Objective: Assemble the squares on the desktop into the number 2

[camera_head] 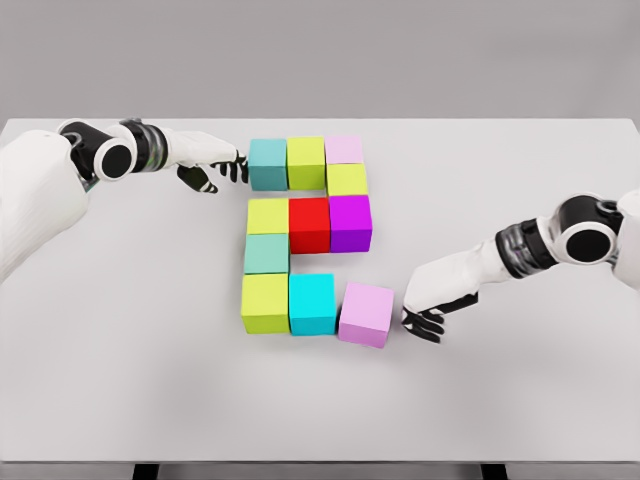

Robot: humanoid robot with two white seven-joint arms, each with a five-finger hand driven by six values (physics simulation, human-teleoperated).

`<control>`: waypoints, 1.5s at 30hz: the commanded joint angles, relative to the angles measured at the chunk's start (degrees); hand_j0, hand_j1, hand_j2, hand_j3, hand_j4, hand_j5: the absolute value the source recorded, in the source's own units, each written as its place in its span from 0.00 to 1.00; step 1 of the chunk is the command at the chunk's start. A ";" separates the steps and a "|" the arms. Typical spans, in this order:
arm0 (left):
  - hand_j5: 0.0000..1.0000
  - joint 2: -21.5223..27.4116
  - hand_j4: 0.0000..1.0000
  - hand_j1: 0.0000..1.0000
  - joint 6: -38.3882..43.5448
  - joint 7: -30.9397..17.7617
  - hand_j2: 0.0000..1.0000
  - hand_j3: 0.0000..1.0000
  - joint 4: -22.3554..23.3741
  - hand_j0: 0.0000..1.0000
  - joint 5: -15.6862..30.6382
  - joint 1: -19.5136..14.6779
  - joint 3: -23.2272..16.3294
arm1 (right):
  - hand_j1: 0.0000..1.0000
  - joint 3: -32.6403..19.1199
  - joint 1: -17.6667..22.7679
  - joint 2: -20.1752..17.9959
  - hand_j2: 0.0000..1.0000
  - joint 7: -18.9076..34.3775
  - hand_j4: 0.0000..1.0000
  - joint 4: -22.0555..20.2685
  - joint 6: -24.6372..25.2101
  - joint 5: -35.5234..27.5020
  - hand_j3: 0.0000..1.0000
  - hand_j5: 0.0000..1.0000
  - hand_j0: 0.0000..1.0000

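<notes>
Resting on the white tabletop (520, 400), the right hand (432, 305) lies with fingers (425, 322) loosely extended, tips just short of the right face of the lilac cube (366, 313), gripping nothing; that cube sits slightly skewed, ending the bottom row beside the cyan cube (312, 303). Left hand (205, 160): fingers half-curled, tips at the teal cube (267, 164) heading the top row, nothing held. Eleven coloured cubes form the digit. Backdrop: plain grey wall (320, 55).

White table (120, 380), coloured cubes (309, 224) in a 2 shape
</notes>
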 commanded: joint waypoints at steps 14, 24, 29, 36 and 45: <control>1.00 11.52 1.00 1.00 -0.27 0.01 1.00 1.00 -11.61 1.00 3.59 2.99 3.67 | 0.12 -0.26 -0.09 1.80 0.12 0.00 0.12 1.42 0.10 -0.31 0.12 0.12 0.12; 1.00 19.26 1.00 1.00 -0.18 0.01 1.00 1.00 -16.54 1.00 4.20 12.22 13.25 | 0.12 -0.61 -0.26 2.15 0.12 0.00 0.12 2.12 0.10 -0.39 0.12 0.12 0.12; 1.00 19.26 1.00 1.00 -0.27 0.01 1.00 1.00 -17.59 1.00 5.52 14.24 13.34 | 0.12 -0.70 -0.35 2.24 0.12 0.00 0.12 2.12 0.10 -0.40 0.12 0.12 0.12; 1.00 21.81 1.00 1.00 -0.27 0.01 1.00 1.00 -17.68 1.00 5.52 14.50 13.16 | 0.12 -0.78 -0.35 2.24 0.12 0.00 0.12 2.21 0.10 -0.48 0.12 0.12 0.12; 1.00 22.08 1.00 1.00 -1.50 0.01 1.00 1.00 -17.86 1.00 5.61 15.29 13.34 | 0.12 -0.78 -1.05 3.03 0.12 0.00 0.12 2.74 0.10 -0.57 0.12 0.12 0.12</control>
